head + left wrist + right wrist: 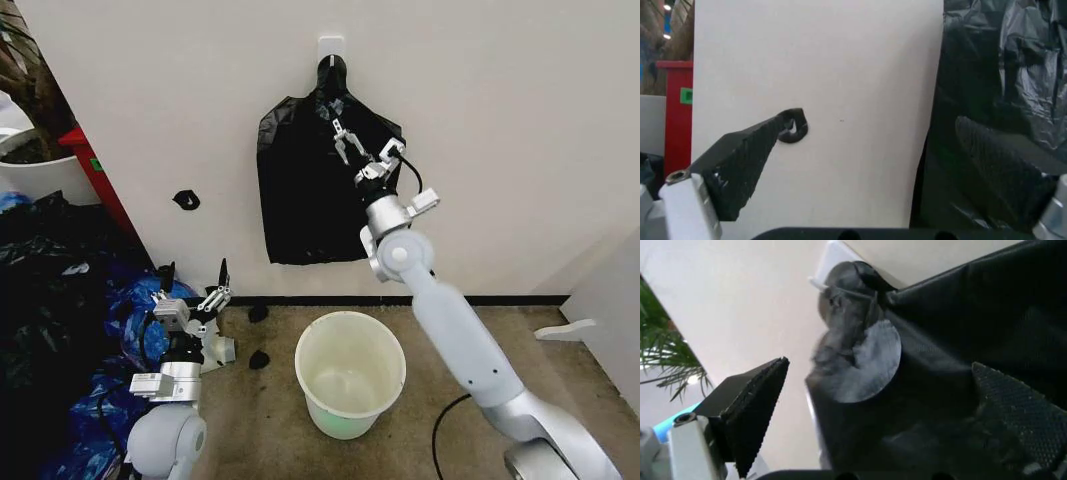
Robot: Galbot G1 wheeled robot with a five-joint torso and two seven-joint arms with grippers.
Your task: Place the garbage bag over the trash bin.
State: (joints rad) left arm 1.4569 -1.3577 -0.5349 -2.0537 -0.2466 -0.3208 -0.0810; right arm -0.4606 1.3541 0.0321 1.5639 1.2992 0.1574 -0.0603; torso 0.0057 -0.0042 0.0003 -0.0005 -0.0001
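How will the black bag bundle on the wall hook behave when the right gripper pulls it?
The bag bundle hangs limp and creased, so probably floppy and light. Its glossy film may slip between the open right gripper fingers. Likely stretches at the neck.

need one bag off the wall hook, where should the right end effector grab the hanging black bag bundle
Grip the flat upper body of the bag bundle just below its gathered neck, coming straight at the wall. The right end effector is open there; the neck is bunched tight on the hook.
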